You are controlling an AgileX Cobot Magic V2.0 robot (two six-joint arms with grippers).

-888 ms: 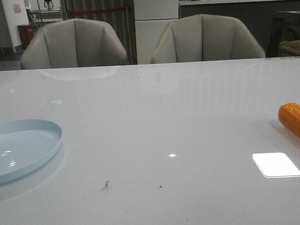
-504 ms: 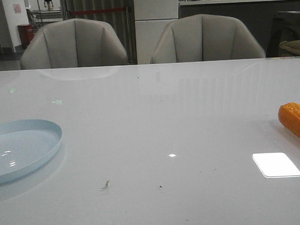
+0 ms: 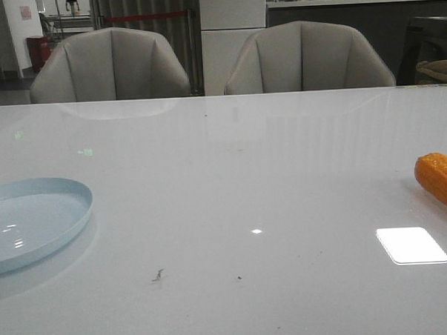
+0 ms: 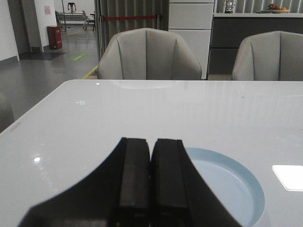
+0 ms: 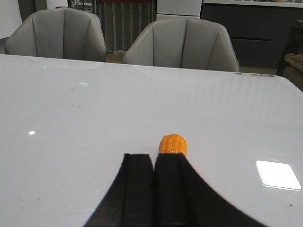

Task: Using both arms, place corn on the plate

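Note:
The orange corn [image 3: 441, 179] lies on the white table at the right edge of the front view, partly cut off. The pale blue plate [image 3: 33, 220] sits empty at the left edge. Neither gripper shows in the front view. In the left wrist view my left gripper [image 4: 151, 142] is shut and empty, with the plate [image 4: 232, 184] just beyond and beside its fingers. In the right wrist view my right gripper [image 5: 154, 157] is shut and empty; the blunt end of the corn [image 5: 173, 144] sticks out just past its fingertips, the rest hidden behind them.
Two grey chairs [image 3: 109, 65] [image 3: 308, 56] stand behind the table's far edge. A bright light reflection [image 3: 411, 245] lies on the table near the corn. A few small dark specks [image 3: 158, 275] mark the table near the front.

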